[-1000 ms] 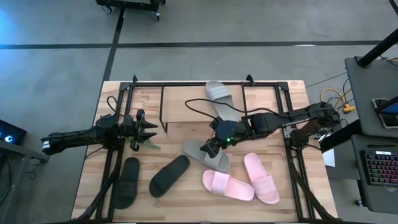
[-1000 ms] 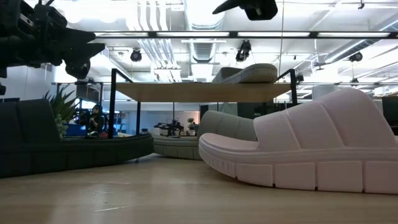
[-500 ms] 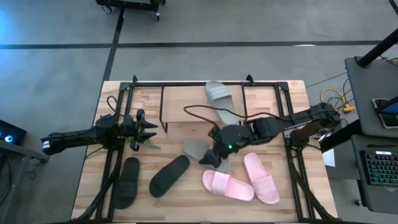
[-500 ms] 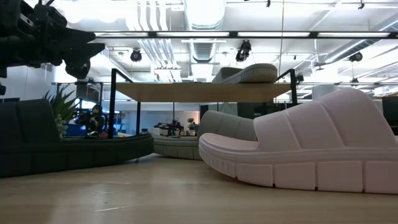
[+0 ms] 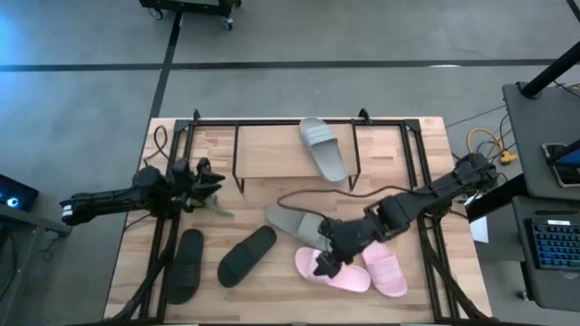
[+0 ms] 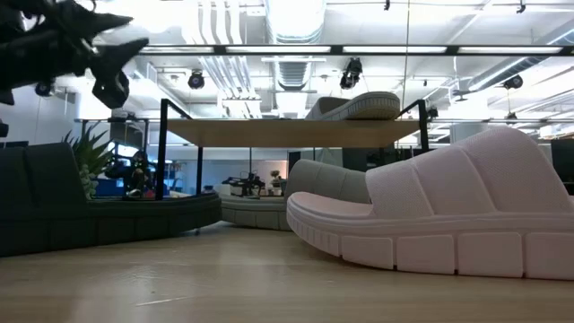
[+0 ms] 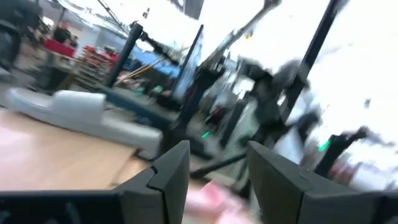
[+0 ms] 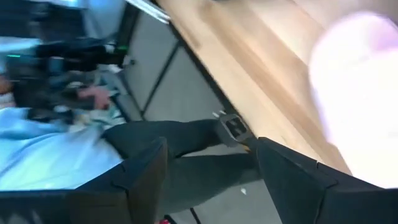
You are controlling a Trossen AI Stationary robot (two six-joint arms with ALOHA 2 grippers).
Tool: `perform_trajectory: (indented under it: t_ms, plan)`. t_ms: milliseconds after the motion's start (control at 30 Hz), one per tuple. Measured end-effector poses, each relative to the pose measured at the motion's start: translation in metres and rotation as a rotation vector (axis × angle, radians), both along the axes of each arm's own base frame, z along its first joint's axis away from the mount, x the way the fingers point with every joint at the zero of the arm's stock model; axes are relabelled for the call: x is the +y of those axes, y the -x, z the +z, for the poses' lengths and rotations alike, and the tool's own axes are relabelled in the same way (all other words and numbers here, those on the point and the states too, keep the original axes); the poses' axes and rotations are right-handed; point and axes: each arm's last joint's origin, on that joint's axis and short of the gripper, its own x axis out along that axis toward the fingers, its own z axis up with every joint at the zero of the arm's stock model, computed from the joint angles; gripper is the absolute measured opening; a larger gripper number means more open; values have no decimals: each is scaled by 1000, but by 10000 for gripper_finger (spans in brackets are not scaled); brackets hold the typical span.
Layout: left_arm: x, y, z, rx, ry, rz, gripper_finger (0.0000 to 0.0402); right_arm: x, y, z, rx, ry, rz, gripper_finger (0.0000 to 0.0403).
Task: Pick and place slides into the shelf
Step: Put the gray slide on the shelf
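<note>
The shelf [image 5: 272,159] stands at the table's far middle, and one grey-green slide [image 5: 323,148] lies flat on its wooden top board. The other grey-green slide [image 5: 292,221] lies sole-down on the table. Two pink slides [image 5: 344,273] [image 5: 384,265] lie near the front edge, and two black slides [image 5: 186,264] [image 5: 246,254] lie to the left. My right gripper [image 5: 323,264] is open, above the left pink slide's left end. In the right wrist view the pink slide [image 8: 360,74] shows beside the fingers, not between them. My left gripper [image 5: 207,181] is open at the table's left.
A small green plant [image 5: 214,208] lies just by my left gripper. A larger black frame [image 5: 417,172] runs around the table. A cable [image 5: 313,195] loops from the right arm over the table's middle. Bare wood shows under the shelf and along the near edge.
My right gripper has moved from the grey-green slide on the table toward the near edge, and is now over the left pink slide. That grey-green slide stays flat on the table. My left gripper has risen a little and tipped.
</note>
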Motion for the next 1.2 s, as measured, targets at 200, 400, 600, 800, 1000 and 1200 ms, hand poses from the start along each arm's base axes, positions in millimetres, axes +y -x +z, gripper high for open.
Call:
perform_trajectory:
  t_ms: [200, 400, 600, 800, 1000, 1200]
  plan:
    - [0, 4, 12, -132, 54, 10, 145, 10, 25, -20, 277, 78, -92, 242]
    - [-1, 11, 25, -285, 303, -101, 145, 12, 37, -28, 365, 137, -133, 240]
    - [-1, 11, 25, -290, 258, -90, 145, 11, 36, -28, 353, 145, -194, 241]
    - [-5, 10, 33, -248, 369, -293, 145, 18, 40, -28, 391, 95, -214, 239]
    - [-8, 4, 45, -160, 461, -456, 145, 31, 49, -28, 432, 56, -168, 246]
    - [-7, -19, 34, 124, 588, -404, 145, 47, 63, -33, 432, 87, -118, 244]
